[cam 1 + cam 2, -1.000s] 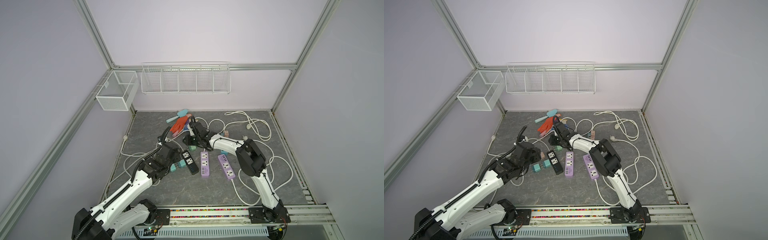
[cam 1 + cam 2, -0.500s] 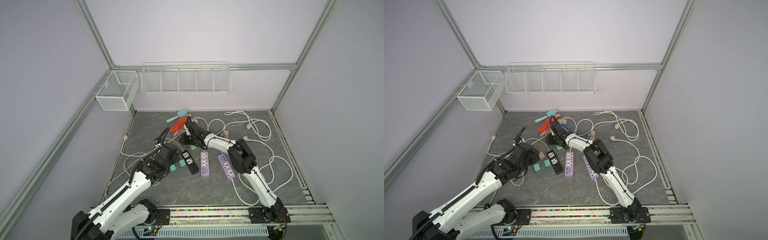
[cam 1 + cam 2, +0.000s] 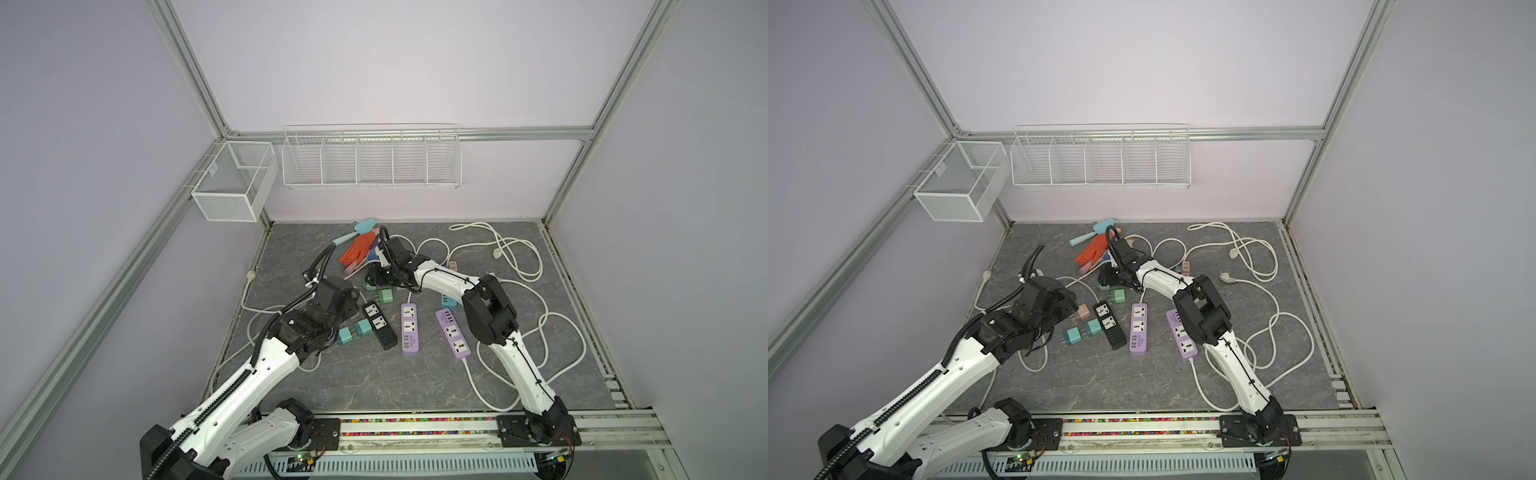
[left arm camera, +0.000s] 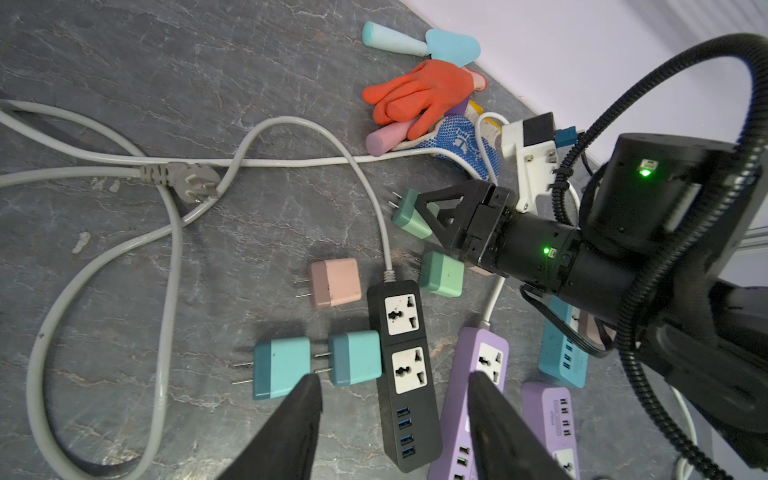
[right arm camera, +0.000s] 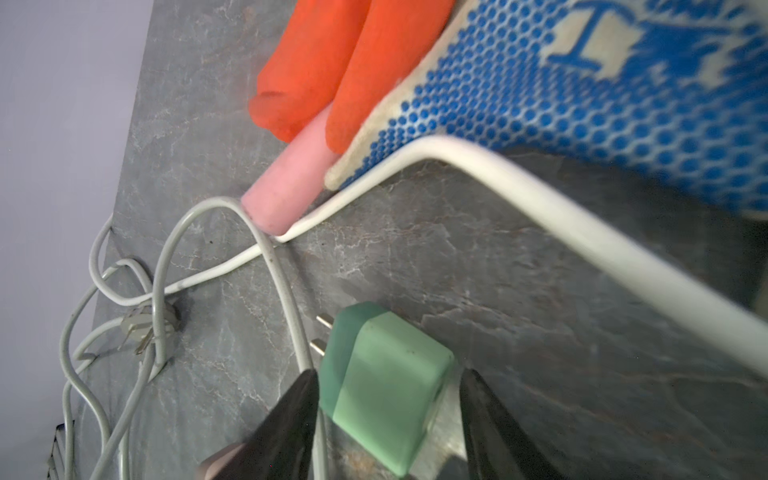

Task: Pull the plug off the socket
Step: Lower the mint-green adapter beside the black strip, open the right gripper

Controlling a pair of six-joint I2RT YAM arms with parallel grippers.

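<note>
Right pincer [image 5: 388, 378] sits half-open around the green plug [image 4: 405, 220], which lies loose on the desk [image 5: 457, 257], far-centre, out of any socket. Left pincer [image 4: 395, 378] hangs open over the black strip [image 4: 409, 345]. I'd lift straight up so the plug doesn't drag.

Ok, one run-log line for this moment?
left tool: open, by black power strip | right tool: open, straddling green plug adapter, lying loose | strip sockets: empty

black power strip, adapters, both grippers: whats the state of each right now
black power strip: both sockets empty
right gripper: open, gap beside the adapter
green adapter: unplugged, lying between the right gripper's fingers
left gripper: open, holding nothing, above the black power strip
pink adapter: unplugged, lying loose
</note>
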